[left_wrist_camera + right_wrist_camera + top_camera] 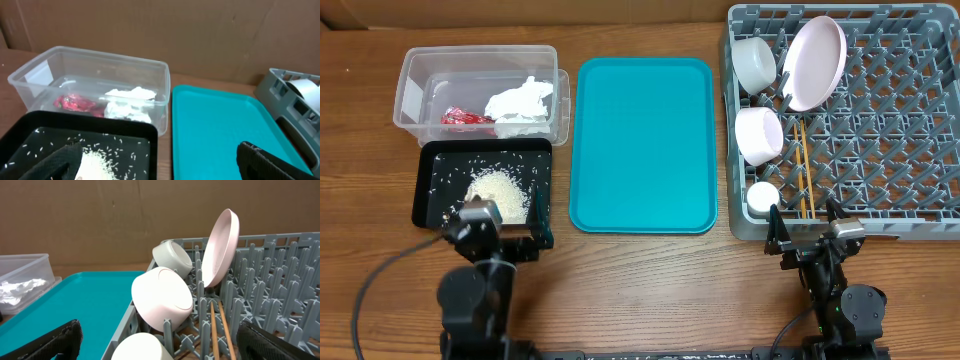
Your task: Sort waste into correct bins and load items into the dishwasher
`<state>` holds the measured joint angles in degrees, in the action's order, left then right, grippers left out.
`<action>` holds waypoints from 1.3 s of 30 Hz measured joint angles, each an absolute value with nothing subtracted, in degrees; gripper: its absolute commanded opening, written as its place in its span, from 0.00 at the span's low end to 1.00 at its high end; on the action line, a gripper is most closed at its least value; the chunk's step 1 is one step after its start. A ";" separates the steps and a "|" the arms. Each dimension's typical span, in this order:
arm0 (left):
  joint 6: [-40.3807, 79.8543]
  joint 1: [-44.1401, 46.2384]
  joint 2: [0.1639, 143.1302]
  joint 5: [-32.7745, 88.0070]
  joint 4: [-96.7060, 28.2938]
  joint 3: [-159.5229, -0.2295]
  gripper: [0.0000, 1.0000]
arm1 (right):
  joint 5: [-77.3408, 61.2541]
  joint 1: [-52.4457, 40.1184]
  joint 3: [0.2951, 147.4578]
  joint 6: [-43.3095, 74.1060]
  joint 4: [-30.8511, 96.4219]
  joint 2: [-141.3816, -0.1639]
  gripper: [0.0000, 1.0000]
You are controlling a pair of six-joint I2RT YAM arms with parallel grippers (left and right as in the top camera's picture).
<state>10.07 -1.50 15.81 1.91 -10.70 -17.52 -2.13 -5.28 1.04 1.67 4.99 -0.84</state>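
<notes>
The clear tub (415, 85) holds the white napkin (520, 103) and the red wrapper (468, 118); both show in the left wrist view (127, 102) (75, 102). The black tray (428, 180) holds a pile of rice (500, 188). The grey rack (900, 120) holds the pink plate (815, 62) upright, two white bowls (755, 62) (758, 135), the cup (762, 197) and the chopsticks (805, 165). My left gripper (500, 232) is open and empty at the black tray's near edge. My right gripper (810, 238) is open and empty at the rack's near left corner.
The teal tray (643, 145) lies between the bins and the rack, with nothing on it. Brown cardboard stands behind the table. Both arm bases sit at the table's front edge.
</notes>
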 measured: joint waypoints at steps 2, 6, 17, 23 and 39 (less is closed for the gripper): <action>10.07 -1.50 12.10 1.91 -10.72 -15.25 1.00 | -2.11 -5.28 1.04 1.67 4.99 -0.84 1.00; 10.07 -1.50 6.85 1.91 -10.41 -12.51 1.00 | -2.15 -5.30 1.04 1.69 4.97 -0.84 1.00; 10.07 -1.50 1.10 1.91 -4.08 -4.36 1.00 | -2.13 -5.28 1.04 1.69 4.99 -0.84 1.00; 10.07 -1.50 0.99 1.67 0.91 -2.85 1.00 | -2.11 -5.30 1.04 1.67 4.99 -0.84 1.00; 10.04 -1.50 0.80 0.30 -4.43 -0.49 1.00 | -2.13 -5.30 1.04 1.67 4.99 -0.84 1.00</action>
<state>10.04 -1.50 0.80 0.30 -4.43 -0.49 -2.13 -5.30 1.04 1.67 4.99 -0.84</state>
